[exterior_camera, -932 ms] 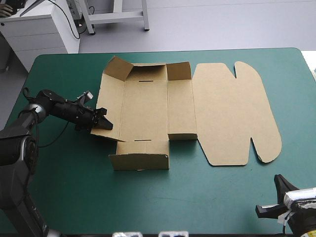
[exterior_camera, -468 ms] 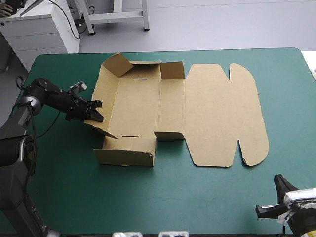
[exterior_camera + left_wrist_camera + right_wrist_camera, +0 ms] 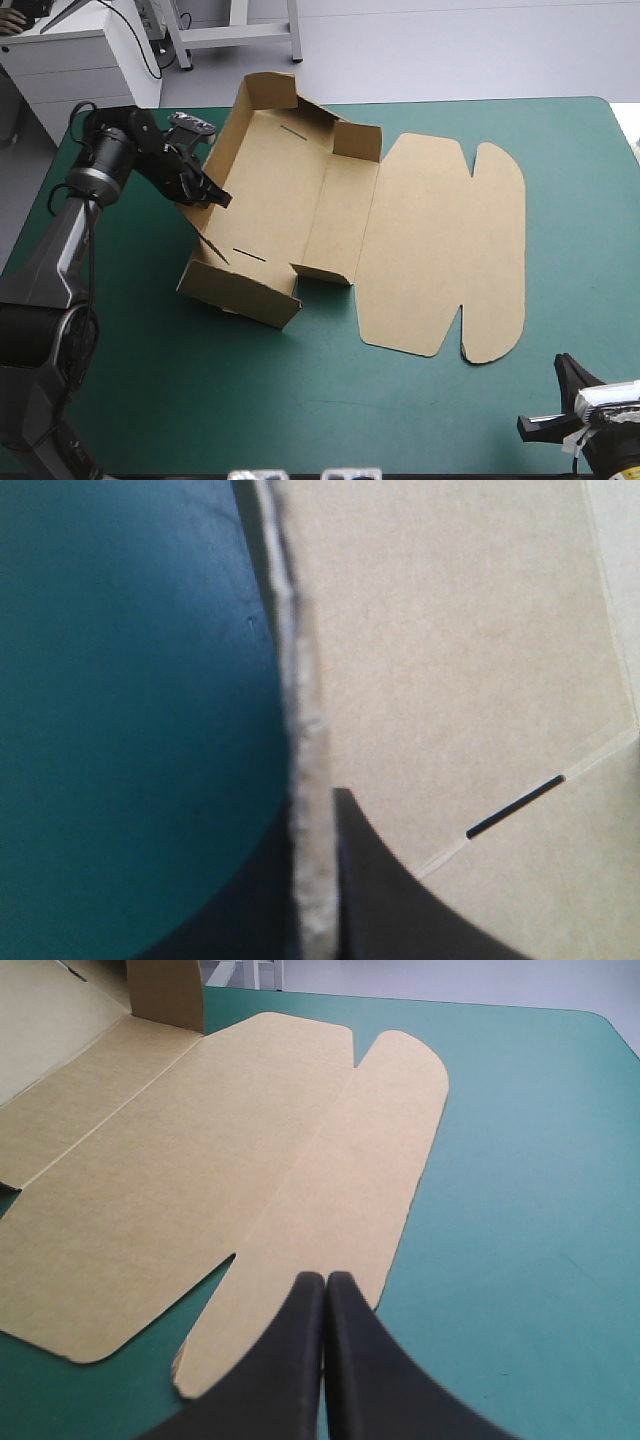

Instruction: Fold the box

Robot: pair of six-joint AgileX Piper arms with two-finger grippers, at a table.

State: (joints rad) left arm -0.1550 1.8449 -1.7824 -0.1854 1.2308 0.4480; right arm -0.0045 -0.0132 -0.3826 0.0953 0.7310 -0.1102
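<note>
Looking at the high view, you see the brown box [image 3: 420,240] across the middle of the teal-green cover [image 3: 140,390], walls raised at its upper-left end, lid flat toward the right; your left gripper [image 3: 212,193] pinches the left wall, black fingers all but closed on the board; your right gripper [image 3: 325,1280] sits at the lower right, fingers pressed together, holding nothing.

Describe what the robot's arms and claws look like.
The left arm is a slim grey link between bulky black joints. The left claw has two black, fin-shaped fingers. The right claw shows the same broad black fins, tapering to narrow tips. Little of the right arm shows: pale metal with black fittings.
</note>
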